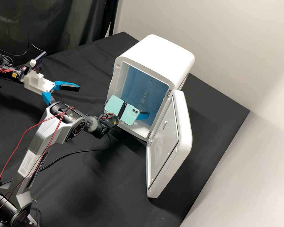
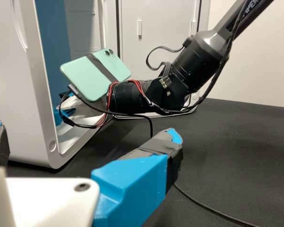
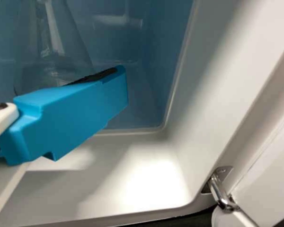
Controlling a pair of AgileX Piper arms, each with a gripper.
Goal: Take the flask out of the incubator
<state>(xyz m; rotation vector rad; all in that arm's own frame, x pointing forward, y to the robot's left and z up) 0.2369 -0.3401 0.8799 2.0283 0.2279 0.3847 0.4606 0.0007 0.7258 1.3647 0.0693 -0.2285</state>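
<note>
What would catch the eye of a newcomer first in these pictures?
The white incubator stands on the black bench, its door swung open on a blue inside with a clear flask in it. The right arm's end is inside the opening, a mint-green phone strapped at its wrist. The left gripper hangs apart, fingers open.

The phone point(image 1: 122, 110) hides most of the right gripper point(image 1: 144, 115). The flask point(image 3: 52, 47) is cut off at its neck.
</note>
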